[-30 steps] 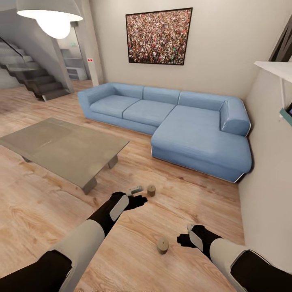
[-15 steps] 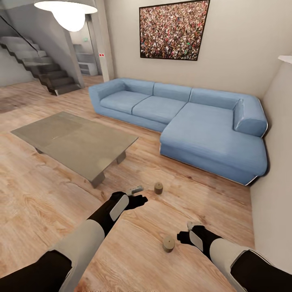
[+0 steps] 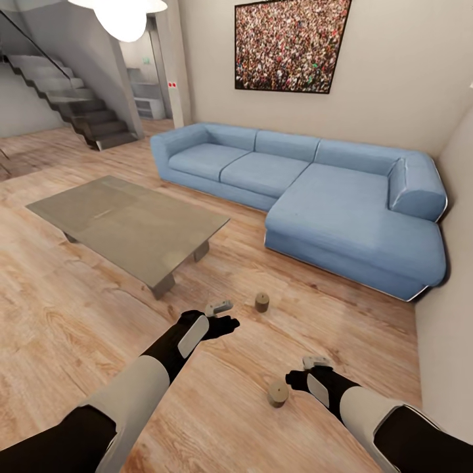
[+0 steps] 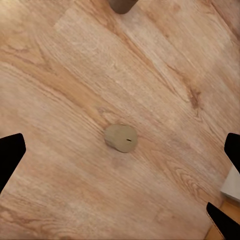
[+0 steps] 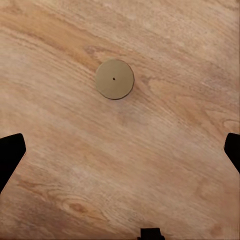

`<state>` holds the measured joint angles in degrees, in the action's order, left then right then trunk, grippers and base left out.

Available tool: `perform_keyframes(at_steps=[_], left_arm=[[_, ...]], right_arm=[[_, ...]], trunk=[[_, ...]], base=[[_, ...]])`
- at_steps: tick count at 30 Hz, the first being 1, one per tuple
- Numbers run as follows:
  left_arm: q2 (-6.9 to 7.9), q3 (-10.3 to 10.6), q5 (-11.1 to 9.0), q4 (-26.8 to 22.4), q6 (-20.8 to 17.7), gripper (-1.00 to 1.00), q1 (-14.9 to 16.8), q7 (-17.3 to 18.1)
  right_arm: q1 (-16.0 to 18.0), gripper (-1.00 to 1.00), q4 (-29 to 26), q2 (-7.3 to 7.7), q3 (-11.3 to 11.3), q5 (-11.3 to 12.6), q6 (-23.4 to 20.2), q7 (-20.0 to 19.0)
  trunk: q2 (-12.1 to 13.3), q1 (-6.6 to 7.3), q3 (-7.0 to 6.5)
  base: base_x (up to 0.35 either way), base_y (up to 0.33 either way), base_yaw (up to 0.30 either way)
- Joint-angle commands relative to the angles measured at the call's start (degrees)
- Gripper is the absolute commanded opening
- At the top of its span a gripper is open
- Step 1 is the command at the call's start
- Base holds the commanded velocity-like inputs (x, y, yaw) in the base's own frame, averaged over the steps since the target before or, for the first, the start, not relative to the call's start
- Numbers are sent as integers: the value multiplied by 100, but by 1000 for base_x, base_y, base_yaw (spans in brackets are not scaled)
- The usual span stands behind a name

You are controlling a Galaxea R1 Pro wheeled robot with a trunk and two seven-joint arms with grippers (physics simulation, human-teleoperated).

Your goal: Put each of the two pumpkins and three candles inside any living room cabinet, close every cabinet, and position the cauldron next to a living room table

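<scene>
Two tan stubby candles stand on the wooden floor. One candle (image 3: 262,301) is just past my left gripper (image 3: 226,315), which hangs open and empty above the floor. The other candle (image 3: 277,394) stands close beside my right gripper (image 3: 303,372), also open and empty. The right wrist view looks down on a candle (image 5: 114,79) with its wick dot, ahead of the open right gripper (image 5: 121,150). In the left wrist view a candle (image 4: 120,138) lies between the spread fingers of the left gripper (image 4: 121,152); a second candle (image 4: 121,4) is cut off at the frame edge. The low table (image 3: 131,220) stands to the left.
A large blue corner sofa (image 3: 315,190) runs along the back wall and the right side. A wall (image 3: 453,315) closes in on the right. Stairs (image 3: 79,112) rise at the far left. Open wood floor (image 3: 66,328) lies on my left.
The whole picture has shifted: sofa, table and candles now sit further right, so the camera moved. The near candle is closer to my right gripper. Both grippers keep their pose.
</scene>
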<state>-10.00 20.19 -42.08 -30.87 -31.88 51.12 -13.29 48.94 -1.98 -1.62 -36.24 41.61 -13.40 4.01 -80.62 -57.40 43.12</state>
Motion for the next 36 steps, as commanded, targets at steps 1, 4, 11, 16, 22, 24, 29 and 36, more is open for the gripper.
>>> perform_keyframes(at_steps=[1, 4, 11, 16, 22, 24, 29, 36], left_arm=[[0, 12, -56, -7, -11, 100, 3, -51], [0, 10, -56, -7, -11, 100, 3, -56], [0, 9, -63, -7, -11, 100, 3, -53], [0, 10, -63, -7, -11, 100, 3, -55], [0, 11, -63, -7, -11, 100, 3, -59], [0, 11, -63, -7, -11, 100, 3, -59], [0, 12, -63, -7, -11, 100, 3, -60], [0, 17, -63, 1, -11, 100, 3, -36]], right_arm=[[1, 100, -13, 2, -48, 53, -27, 32], [1, 100, -13, 3, -45, 56, -18, 31], [1, 100, -13, 4, -41, 58, -13, 30], [1, 100, -13, 4, -41, 62, -13, 30], [1, 100, -13, 4, -41, 56, -5, 38], [1, 100, -13, 4, -41, 57, -5, 38], [1, 100, -13, 5, -41, 56, -4, 38], [1, 100, -6, 12, -41, 56, -4, 38]], trunk=[[-44, -22, 15], [-164, -88, 43], [-445, -242, 143], [-646, -352, 231], [-886, -484, 338], [-967, -528, 374], [-1167, -637, 464], [-1448, -791, 590]], base=[[0, 0, 1], [0, 0, 0], [0, 0, 0], [0, 0, 0], [0, 0, 0], [0, 0, 0], [0, 0, 0], [0, 0, 0]])
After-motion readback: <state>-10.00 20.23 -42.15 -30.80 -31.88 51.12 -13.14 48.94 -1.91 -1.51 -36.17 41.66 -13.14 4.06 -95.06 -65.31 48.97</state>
